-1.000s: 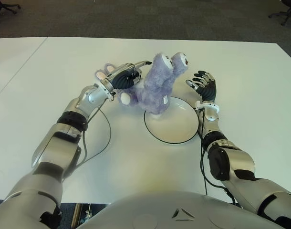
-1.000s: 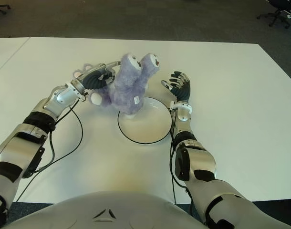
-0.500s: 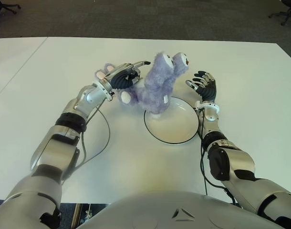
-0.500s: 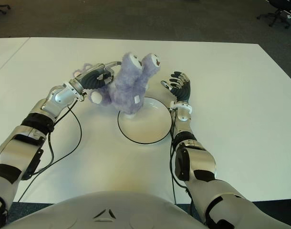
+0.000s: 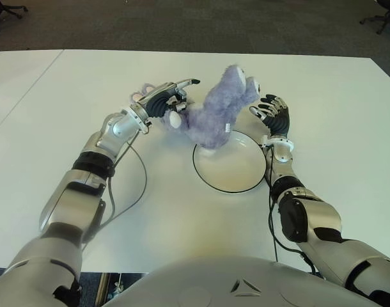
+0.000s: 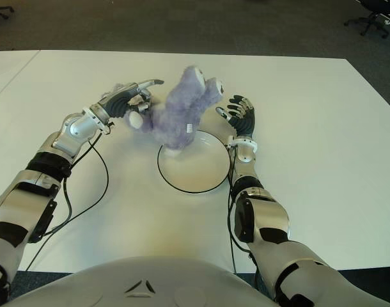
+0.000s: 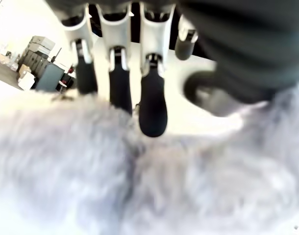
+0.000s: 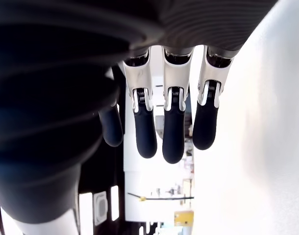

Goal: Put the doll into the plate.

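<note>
The purple plush doll (image 5: 217, 115) leans to the right, its lower end on the far-left rim of the white plate (image 5: 236, 169) and its feet close to my right hand (image 5: 272, 114). My left hand (image 5: 172, 96) is just left of the doll with only its index finger stretched out straight. In the left wrist view the other fingers curl around the fur. The right hand stands at the plate's far-right side, palm toward the doll, fingers (image 8: 173, 132) spread and holding nothing.
The white table (image 5: 323, 96) stretches wide on both sides of the plate. A black cable (image 5: 140, 182) loops on it beside my left forearm. Dark carpet and an office chair (image 5: 380, 19) lie beyond the far edge.
My left hand still has its fingers around the doll. The doll's legs have tipped from upright to the right, toward my right hand, which has not moved.
</note>
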